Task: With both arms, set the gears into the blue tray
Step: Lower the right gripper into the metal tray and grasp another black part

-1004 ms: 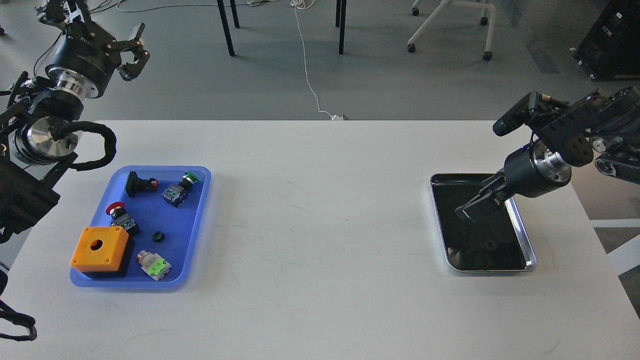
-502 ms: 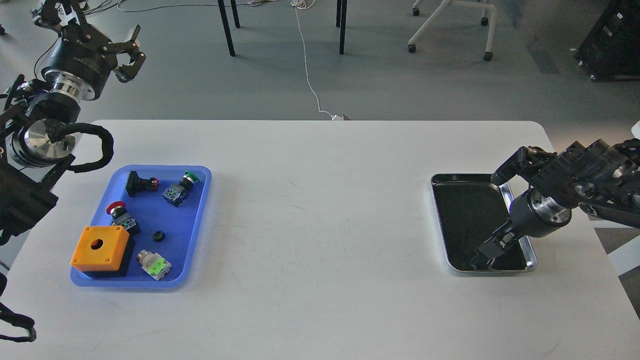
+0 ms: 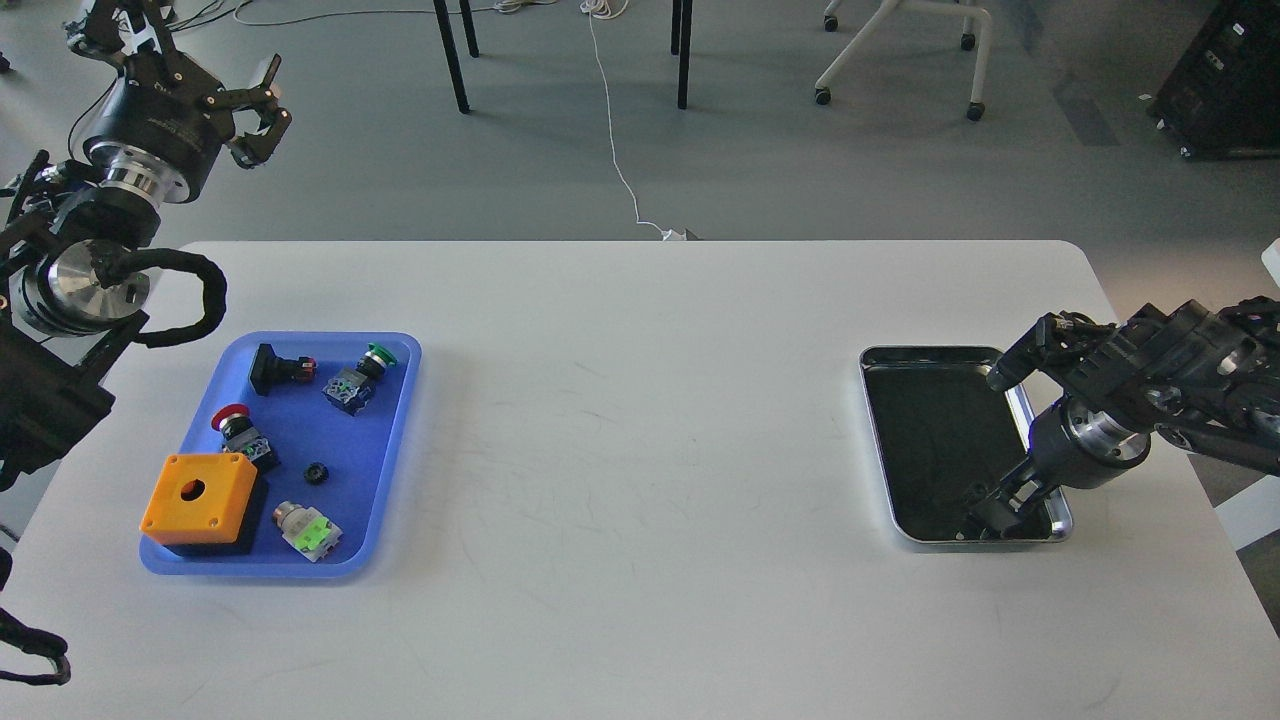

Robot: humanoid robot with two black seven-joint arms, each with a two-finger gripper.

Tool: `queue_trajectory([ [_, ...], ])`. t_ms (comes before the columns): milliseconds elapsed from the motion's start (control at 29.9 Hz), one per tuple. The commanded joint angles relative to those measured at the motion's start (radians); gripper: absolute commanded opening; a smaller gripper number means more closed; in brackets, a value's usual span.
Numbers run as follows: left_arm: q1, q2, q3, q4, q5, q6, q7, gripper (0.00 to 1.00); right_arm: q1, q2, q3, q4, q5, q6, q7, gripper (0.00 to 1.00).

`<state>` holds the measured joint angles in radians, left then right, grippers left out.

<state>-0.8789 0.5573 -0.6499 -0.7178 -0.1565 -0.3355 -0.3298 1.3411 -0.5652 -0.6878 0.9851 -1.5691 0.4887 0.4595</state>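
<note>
White table point(image 3: 640, 420) open mid-span; right gripper point(image 3: 990, 512) seemingly inside silver tray point(image 3: 1062, 500).

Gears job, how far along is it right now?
Done: one gear lies in the blue tray among the push-button switches. In hand: the right tool is down inside the silver tray, at its near end where a small dark gear seems to lie; whether it grips anything cannot be told. The left tool is raised clear, open and empty. Left: carrying that gear across.
</note>
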Motion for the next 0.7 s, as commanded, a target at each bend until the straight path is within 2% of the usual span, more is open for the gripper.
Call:
queue_trajectory([
  [0,-0.002,0.003,0.0,0.0,0.0,-0.002,0.0,0.98,0.003,0.007,0.002,0.0,0.0,-0.002,0.001,0.44],
  [435,-0.003,0.006,0.0,0.001,0.0,-0.002,0.0,0.98,0.009,0.045,0.005,-0.005,0.004,-0.027,0.001,0.43],
  [535,-0.003,0.007,0.001,0.003,0.0,-0.002,0.0,0.98,0.009,0.045,0.005,-0.005,0.004,-0.027,0.002,0.36],
  [669,-0.003,0.006,0.0,0.014,0.0,-0.002,0.0,0.98,0.009,0.041,0.002,-0.002,0.004,-0.025,0.004,0.34],
])
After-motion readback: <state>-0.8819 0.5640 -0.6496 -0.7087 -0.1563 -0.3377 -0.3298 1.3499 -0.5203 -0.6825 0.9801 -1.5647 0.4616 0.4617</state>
